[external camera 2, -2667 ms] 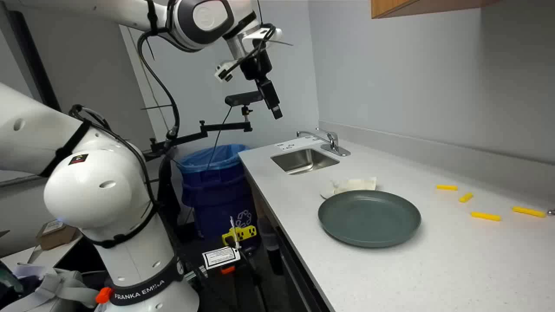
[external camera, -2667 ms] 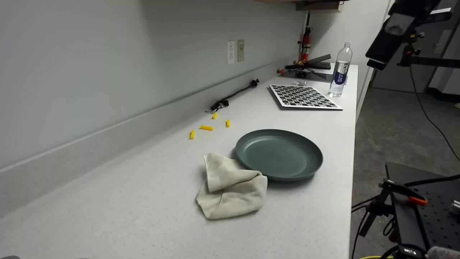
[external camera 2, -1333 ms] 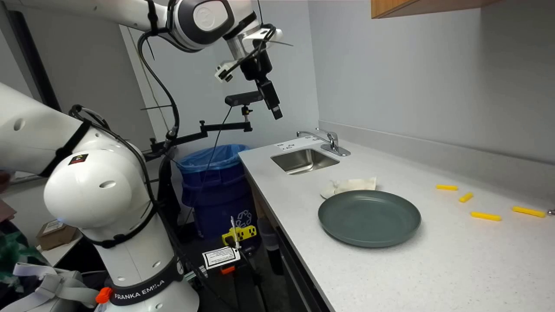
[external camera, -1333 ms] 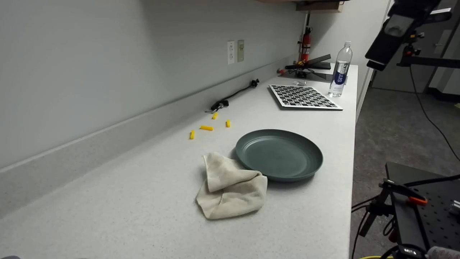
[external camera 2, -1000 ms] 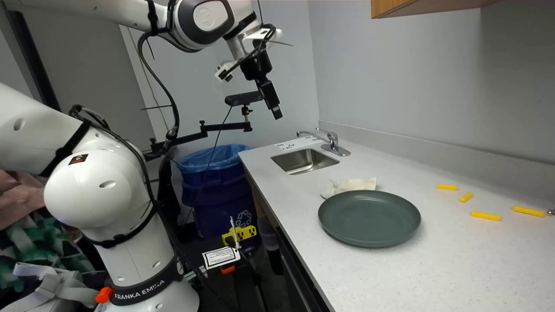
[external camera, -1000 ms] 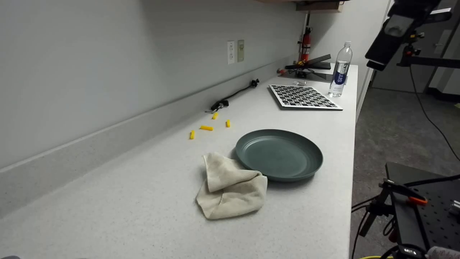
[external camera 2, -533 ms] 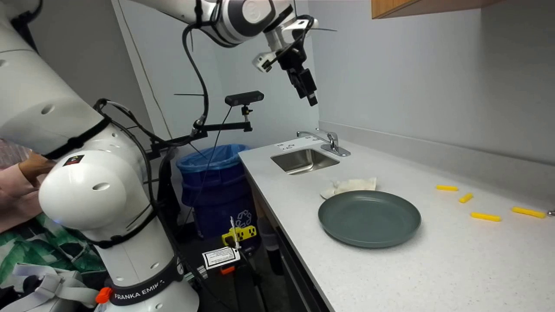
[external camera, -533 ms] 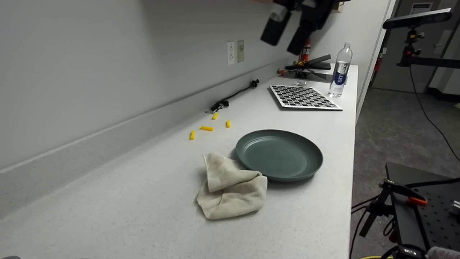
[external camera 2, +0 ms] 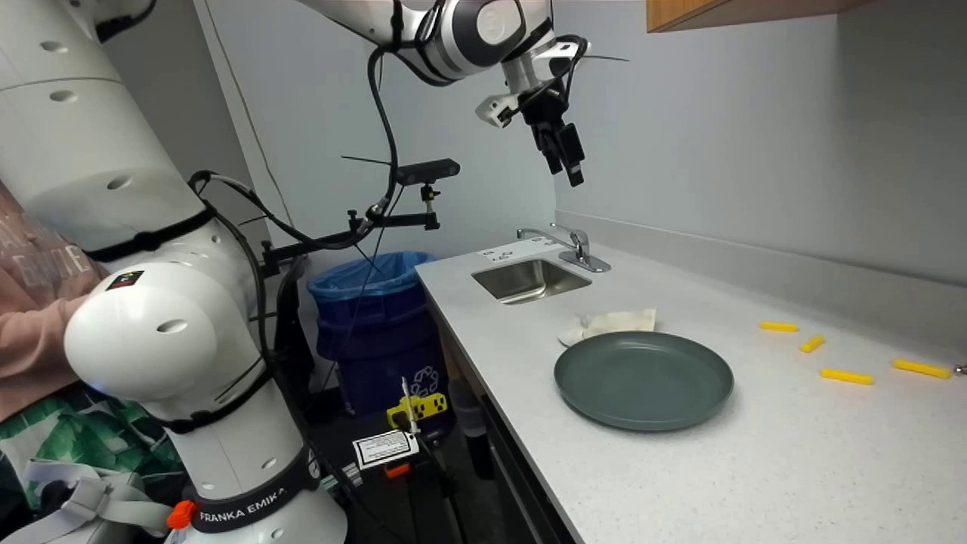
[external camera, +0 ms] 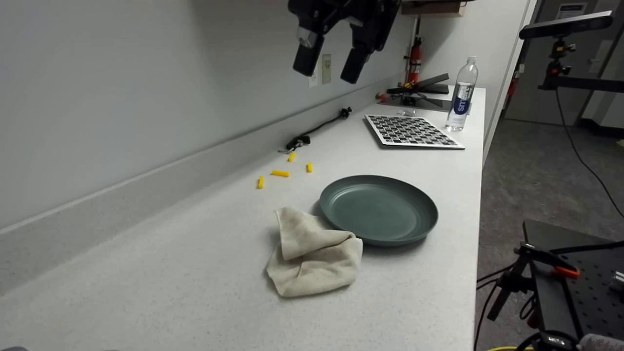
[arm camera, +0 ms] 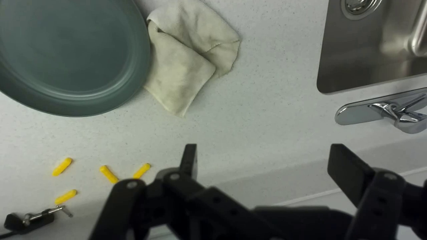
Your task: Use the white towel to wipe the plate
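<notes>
At left in an exterior view, the white jointed arm (external camera 2: 151,332) stands bent, extending across the top to its black two-fingered gripper (external camera 2: 566,176), which hangs tilted, fingers spread wide, well above the pale speckled counter (external camera 2: 816,468). Farther right, the crumpled off-white cloth towel (external camera 2: 619,322) lies just beside the round grey-green plate (external camera 2: 644,381).

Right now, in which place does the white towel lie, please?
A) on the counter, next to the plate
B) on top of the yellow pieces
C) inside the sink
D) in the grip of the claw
A: the wrist view shows the white towel on the counter next to the plate, while the claw hangs open and holds nothing.
</notes>
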`<state>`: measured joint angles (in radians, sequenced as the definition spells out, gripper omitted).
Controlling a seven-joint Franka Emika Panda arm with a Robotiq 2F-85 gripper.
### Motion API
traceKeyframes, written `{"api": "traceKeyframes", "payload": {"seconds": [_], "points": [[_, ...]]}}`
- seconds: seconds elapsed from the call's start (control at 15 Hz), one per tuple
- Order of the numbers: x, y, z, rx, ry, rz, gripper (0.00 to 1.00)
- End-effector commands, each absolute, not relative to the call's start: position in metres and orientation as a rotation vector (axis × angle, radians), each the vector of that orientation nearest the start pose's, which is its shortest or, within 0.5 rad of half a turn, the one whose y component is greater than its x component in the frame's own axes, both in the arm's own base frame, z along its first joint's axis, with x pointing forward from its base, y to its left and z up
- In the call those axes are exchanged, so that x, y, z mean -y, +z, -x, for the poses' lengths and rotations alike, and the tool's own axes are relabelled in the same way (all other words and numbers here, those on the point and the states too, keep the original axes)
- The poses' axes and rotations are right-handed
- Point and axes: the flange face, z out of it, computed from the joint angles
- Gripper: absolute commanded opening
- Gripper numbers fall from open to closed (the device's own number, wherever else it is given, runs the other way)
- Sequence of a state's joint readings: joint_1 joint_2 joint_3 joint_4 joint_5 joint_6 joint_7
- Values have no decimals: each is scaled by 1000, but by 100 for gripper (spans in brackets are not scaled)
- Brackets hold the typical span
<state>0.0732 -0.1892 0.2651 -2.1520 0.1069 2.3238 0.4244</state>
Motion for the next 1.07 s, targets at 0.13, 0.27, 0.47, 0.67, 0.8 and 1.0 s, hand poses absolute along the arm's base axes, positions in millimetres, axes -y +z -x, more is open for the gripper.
{"api": "traceKeyframes", "payload": {"seconds": [0.13,0.27,0.47,0.67,0.8,1.0], "points": [[-176,486,-516,-228,-495,2975,100],[-172,462,-523,-237,-462,3013,100],[-168,426,-534,-231,-399,3065,100],[-167,386,-548,-197,-330,3116,100],[-169,364,-557,-193,-265,3135,100],[-176,354,-568,-194,-200,3126,100]]}}
